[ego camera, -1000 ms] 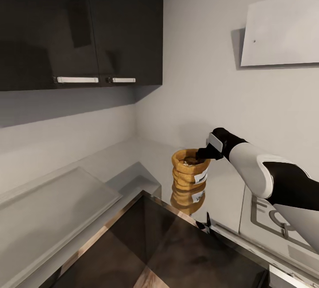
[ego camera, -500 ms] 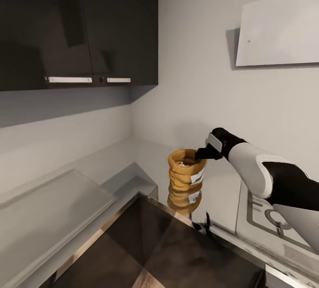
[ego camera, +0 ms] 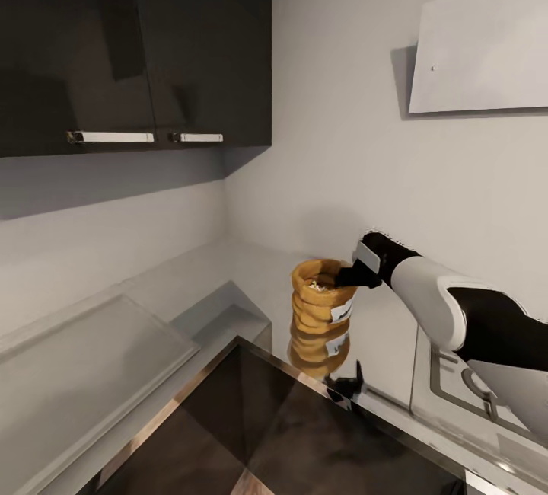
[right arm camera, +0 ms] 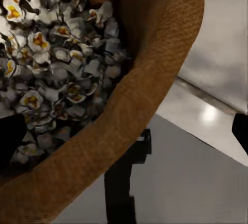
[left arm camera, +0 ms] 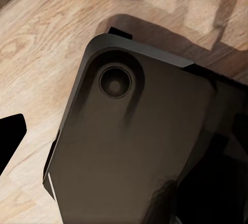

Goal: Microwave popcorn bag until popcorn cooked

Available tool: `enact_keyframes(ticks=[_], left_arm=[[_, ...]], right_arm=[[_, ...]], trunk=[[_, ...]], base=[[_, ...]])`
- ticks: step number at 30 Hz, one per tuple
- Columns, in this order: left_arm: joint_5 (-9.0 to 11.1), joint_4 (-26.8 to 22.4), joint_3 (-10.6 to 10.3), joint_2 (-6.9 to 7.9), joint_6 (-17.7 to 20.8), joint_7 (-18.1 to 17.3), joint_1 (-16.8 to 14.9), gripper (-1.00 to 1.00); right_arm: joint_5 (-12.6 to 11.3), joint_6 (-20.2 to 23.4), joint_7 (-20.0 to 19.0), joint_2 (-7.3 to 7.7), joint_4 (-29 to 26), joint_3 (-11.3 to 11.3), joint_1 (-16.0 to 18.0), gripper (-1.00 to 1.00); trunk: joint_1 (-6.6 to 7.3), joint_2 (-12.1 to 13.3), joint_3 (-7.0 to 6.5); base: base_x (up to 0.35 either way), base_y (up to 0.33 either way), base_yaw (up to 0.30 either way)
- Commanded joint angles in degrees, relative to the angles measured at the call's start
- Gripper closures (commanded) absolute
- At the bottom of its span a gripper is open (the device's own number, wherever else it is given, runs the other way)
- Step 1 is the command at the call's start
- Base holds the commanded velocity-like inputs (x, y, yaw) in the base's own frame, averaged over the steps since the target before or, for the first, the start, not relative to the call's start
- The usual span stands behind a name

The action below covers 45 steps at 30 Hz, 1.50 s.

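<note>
One bag (ego camera: 323, 303) stands upright on the grey countertop (ego camera: 251, 266), at 1 o'clock from the microwave (ego camera: 289, 434); popcorn (right arm camera: 57, 63) heaped inside. Right gripper (ego camera: 348, 276) at the bag's rim on its 3 o'clock side, fingertips apart either side of the rim, not clamped. Risk: a push on the rim tips the bag, spilling kernels. Glossy worktop, slippery. Black cabinets (ego camera: 137, 46), white walls, hood (ego camera: 479, 53). Left gripper: open, empty
</note>
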State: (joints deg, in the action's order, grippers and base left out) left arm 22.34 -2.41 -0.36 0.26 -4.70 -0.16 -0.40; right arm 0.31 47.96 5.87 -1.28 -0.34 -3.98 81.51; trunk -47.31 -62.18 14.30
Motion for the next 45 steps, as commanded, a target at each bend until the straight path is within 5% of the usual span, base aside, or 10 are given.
enact_keyframes(ticks=[1, 8, 20, 21, 40, 45], left_arm=[[0.24, 0.03, -0.07, 0.00, -0.18, -0.02, -0.03, -1.00], [0.24, 0.03, 0.01, 0.00, -0.16, -0.02, -0.03, -1.00], [0.24, 0.03, 0.01, 0.00, -0.15, -0.02, -0.03, -1.00], [0.24, 0.03, 0.01, 0.00, -0.16, -0.02, -0.03, -1.00], [0.24, 0.03, 0.01, 0.00, -0.15, -0.02, -0.03, -1.00], [0.24, 0.03, 0.01, 0.00, -0.15, -0.02, -0.03, -1.00]], right_arm=[[0.00, -0.03, 0.45, -0.03, -0.03, -0.41, -0.21, -1.00], [-2.31, -0.58, 0.37, -0.04, -0.05, -0.41, -1.07, -1.00], [-2.51, -0.60, 0.28, -0.39, -0.35, -0.41, -1.17, -1.00], [-2.51, -0.59, 0.28, -0.39, -0.36, -0.41, -1.17, 1.00], [-2.51, 2.47, 0.10, -0.16, -1.65, -0.49, -1.17, 1.00], [-2.51, 12.04, 0.17, -0.57, -16.73, -0.60, -1.17, 1.00]], trunk=[[0.00, -0.05, 0.07], [0.00, -0.05, 0.07], [0.00, -0.05, 0.07], [0.00, -0.05, 0.07], [0.00, -0.05, 0.07], [0.00, -0.05, 0.07]], base=[[0.000, 0.000, 0.000], [0.000, 0.000, 0.000], [0.000, 0.000, 0.000], [0.000, 0.000, 0.000], [0.000, 0.000, 0.000], [0.000, 0.000, 0.000]])
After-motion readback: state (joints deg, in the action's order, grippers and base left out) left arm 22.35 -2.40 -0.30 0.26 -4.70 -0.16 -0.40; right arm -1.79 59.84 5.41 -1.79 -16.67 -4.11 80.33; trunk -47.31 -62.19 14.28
